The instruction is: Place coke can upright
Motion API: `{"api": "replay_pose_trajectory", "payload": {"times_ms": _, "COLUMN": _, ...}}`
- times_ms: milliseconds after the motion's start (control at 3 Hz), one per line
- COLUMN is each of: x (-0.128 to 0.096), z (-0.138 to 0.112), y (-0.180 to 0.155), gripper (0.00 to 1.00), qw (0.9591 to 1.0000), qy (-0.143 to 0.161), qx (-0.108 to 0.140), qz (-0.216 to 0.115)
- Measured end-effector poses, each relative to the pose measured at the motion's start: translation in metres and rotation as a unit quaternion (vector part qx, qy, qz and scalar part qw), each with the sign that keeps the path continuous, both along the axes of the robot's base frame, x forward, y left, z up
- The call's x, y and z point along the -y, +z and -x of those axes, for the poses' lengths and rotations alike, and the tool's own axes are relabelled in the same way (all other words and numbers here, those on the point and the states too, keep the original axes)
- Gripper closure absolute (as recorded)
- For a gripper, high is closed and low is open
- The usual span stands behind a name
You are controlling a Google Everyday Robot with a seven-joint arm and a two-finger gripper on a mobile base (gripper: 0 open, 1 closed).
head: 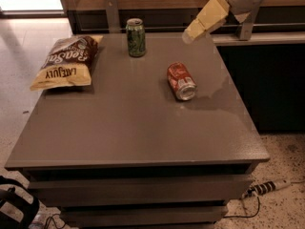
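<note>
The coke can (181, 81) is red with white markings and a silver end. It lies on its side on the grey table (119, 128), right of the middle, its silver end facing the front right. My gripper (204, 20) with cream-coloured fingers hangs in the air at the upper right, above the table's far right part. It is behind and a little to the right of the coke can, well apart from it and holding nothing.
A green can (136, 37) stands upright near the table's back edge. A chip bag (66, 61) lies at the back left. A dark counter (267, 37) runs behind and to the right. A power strip (264, 187) lies on the floor at the lower right.
</note>
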State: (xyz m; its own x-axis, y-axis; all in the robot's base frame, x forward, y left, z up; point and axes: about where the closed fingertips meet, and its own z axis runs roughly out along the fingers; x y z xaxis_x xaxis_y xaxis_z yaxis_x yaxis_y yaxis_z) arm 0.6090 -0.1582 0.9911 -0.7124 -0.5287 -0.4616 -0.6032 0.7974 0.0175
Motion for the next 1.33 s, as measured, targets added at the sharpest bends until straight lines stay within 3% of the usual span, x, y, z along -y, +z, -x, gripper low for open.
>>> {"api": "replay_pose_trajectory", "payload": {"times_ms": 667, "x": -0.012, "z": -0.013, "y": -0.019, "gripper": 0.0, "qw": 0.9982, "qy": -0.04, "qx": -0.043, "qz": 0.008}}
{"api": "replay_pose_trajectory", "payload": {"times_ms": 1333, "x": -0.026, "z": -0.025, "y": -0.041, "gripper": 0.0, "qw": 0.9939, "qy": -0.061, "qx": -0.09, "qz": 0.022}}
